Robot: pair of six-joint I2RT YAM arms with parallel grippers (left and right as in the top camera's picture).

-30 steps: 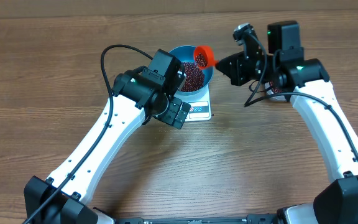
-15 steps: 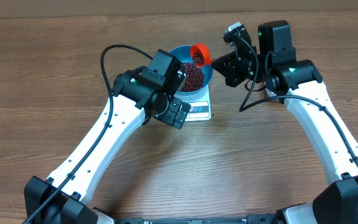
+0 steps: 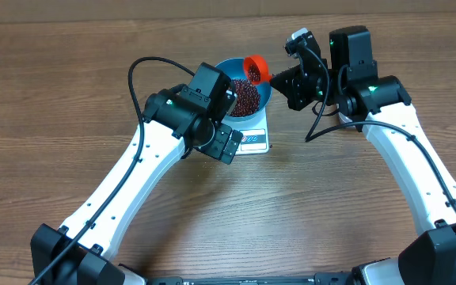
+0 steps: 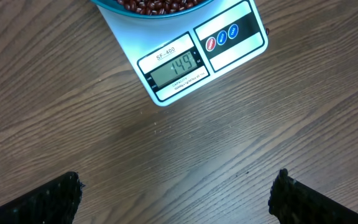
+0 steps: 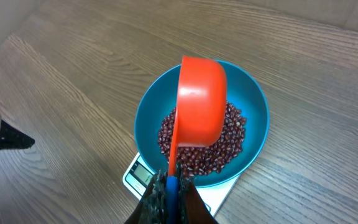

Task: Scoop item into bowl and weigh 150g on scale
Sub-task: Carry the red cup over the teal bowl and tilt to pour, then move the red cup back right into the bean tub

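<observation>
Ahead of the right gripper (image 5: 173,190), clamped on the handle of an orange plastic scoop (image 5: 201,102), small dark red-brown beans (image 5: 194,158) heap in the round blue bowl (image 5: 258,109) atop the flat white scale (image 4: 234,53). The left gripper (image 4: 176,194), jaws apart, hangs over wooden table (image 4: 104,137) beside it.

Left wrist view: top edge crops blue bowl (image 4: 135,14) and beans (image 4: 157,5); left gripper fingers (image 4: 45,202) cut at bottom. Overhead: scale (image 3: 253,141) mostly under bowl, left arm (image 3: 125,170); display unreadable.
</observation>
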